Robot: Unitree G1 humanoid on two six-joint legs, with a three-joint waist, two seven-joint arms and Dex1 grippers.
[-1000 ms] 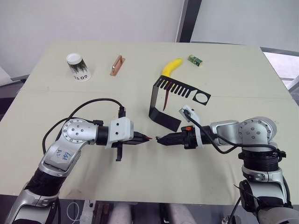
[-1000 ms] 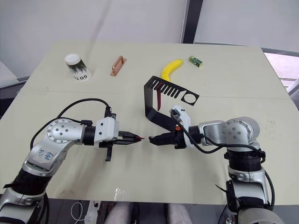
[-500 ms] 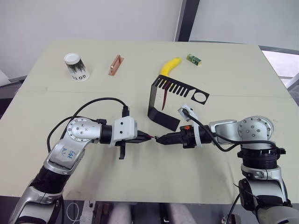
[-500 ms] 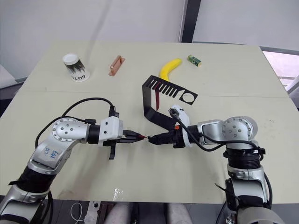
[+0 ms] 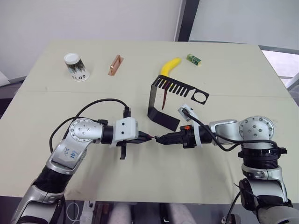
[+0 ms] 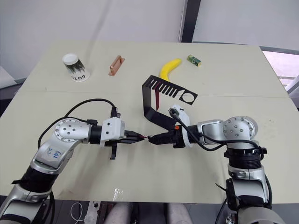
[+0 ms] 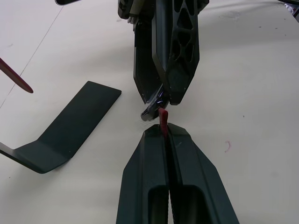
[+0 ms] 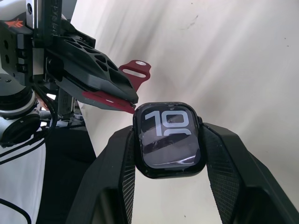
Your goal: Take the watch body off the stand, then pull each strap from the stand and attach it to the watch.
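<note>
The right gripper [image 8: 168, 140] clamped the glossy black rounded-square watch body [image 8: 170, 139]. The left gripper [image 7: 164, 133] pinched one slim maroon strap [image 7: 162, 122], its length pointing rightward, tip touching the watch body, above the matte surface [image 5: 154, 186].

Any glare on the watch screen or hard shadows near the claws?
Right wrist view: on the watch body a pale reflection crosses the screen's lower half, digits legible; light and dark streaks lie over the table. Left wrist view: only a faint shadow under the right claw. Left eye view: even light, soft shadows.
</note>
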